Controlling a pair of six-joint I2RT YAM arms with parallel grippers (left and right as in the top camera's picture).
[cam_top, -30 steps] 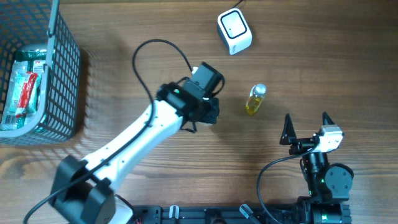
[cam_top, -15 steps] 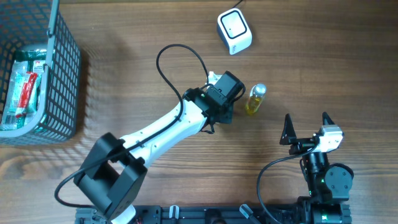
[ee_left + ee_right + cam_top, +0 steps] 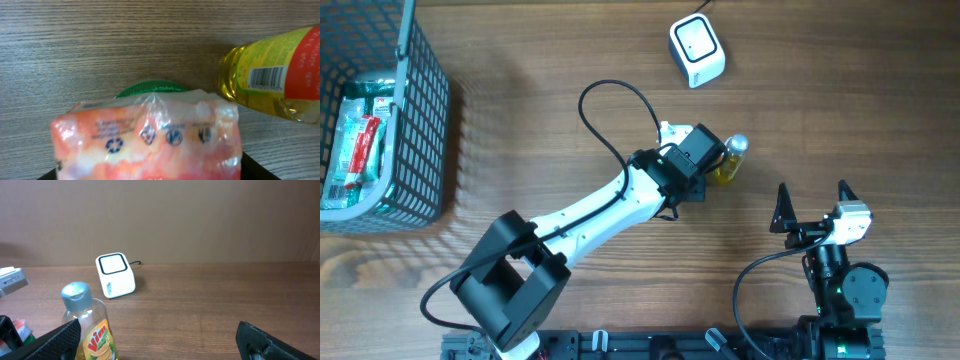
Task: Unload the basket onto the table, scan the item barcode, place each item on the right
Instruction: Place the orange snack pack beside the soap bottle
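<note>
An orange-red plastic packet (image 3: pixel 145 135) with printed recycling marks fills the left wrist view, and my left gripper (image 3: pixel 147 172) is opening around it, only its dark finger edges showing at the bottom corners. A green rounded edge (image 3: pixel 150 89) shows behind the packet. From overhead, the left gripper (image 3: pixel 698 160) sits right against a yellow bottle (image 3: pixel 731 160) standing on the table. The bottle (image 3: pixel 272 82) shows a barcode (image 3: pixel 266 80) on its label. The white scanner (image 3: pixel 696 50) stands at the back. My right gripper (image 3: pixel 812 205) rests open near the front, holding nothing.
A grey wire basket (image 3: pixel 420 130) with packaged items (image 3: pixel 360 140) stands at the far left. In the right wrist view the bottle (image 3: pixel 87 325) stands at the left and the scanner (image 3: pixel 115 275) behind it. A black cable (image 3: pixel 610 95) loops over the left arm.
My left arm has swung to the right with the packet, from mid-table to right beside the yellow bottle. The right arm has not moved.
</note>
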